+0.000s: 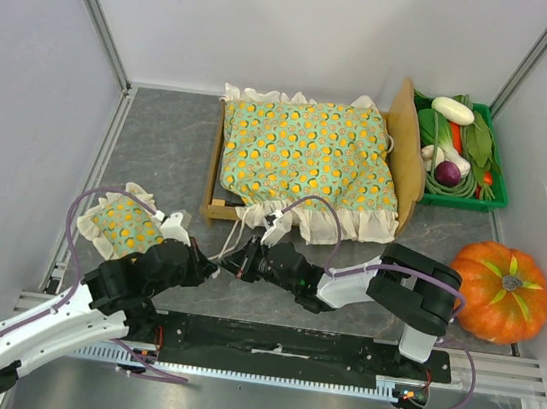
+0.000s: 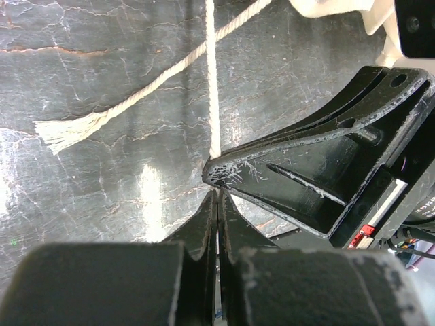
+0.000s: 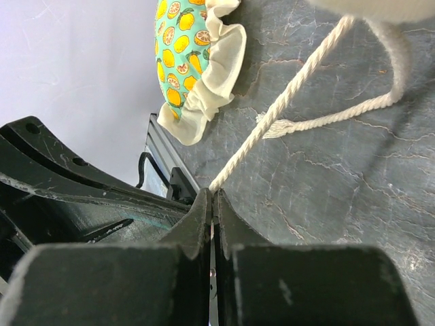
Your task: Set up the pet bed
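Closest to the wrist lenses are the two pincers. The left pincer is closed tight, with a white cord running straight into its tips. The right pincer is equally closed on a cord, and the two sets of tips touch. It looks like the same cord, though I cannot be sure. A second cord lies loose with a frayed end.

The pet bed stands at the back middle of the surface, its headboard to the right. The frilled cushion already fills it, so that part seems done. The cords trail from the bed's near left corner, untied. The small pillow lies apart, beside the left arm, not yet in the bed. Dealing with the cords and placing the pillow appear to remain.

Further right are a green crate and a pumpkin, neither touched.
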`<state>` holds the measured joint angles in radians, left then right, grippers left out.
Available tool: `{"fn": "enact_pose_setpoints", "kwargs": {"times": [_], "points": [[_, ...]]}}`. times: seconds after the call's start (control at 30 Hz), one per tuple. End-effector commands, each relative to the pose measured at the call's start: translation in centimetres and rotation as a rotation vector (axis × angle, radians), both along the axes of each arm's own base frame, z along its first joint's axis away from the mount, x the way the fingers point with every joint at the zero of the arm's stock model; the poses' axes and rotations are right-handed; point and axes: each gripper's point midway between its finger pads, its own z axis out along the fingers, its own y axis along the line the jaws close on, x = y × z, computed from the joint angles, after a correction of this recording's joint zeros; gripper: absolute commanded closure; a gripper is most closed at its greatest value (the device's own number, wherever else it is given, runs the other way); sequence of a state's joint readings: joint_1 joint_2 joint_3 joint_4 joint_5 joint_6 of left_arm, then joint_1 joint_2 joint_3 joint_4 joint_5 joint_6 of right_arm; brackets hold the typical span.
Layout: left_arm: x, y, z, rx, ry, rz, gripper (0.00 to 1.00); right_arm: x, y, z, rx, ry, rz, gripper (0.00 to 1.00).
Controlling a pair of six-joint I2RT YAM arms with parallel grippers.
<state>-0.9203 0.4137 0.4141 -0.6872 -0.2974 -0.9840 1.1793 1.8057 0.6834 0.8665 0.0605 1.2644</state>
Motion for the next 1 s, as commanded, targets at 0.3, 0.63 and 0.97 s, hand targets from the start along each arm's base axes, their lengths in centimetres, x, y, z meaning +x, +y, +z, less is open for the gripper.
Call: {"fn": "enact_pose_setpoints", "kwargs": {"times": [0.3,0.63,0.97], "points": [[0.5,0.5,1.4,-0.003,-0.049,0.013,0.89,0.2,-1.1,-0.9,-0.051,-0.037,-0.034,1.0],[3.8,0.1,5.1,0.033,-0.183,0.069,0.3,0.3,-3.9,-4.0,-0.255,-0.085,-0.042,1.0],[9.6,-5.1,4.6,0.077,-0.243,-0.052,0.49,1.6,-4.4,-3.8,-0.31,-0.185,-0.054,1.0]]}}
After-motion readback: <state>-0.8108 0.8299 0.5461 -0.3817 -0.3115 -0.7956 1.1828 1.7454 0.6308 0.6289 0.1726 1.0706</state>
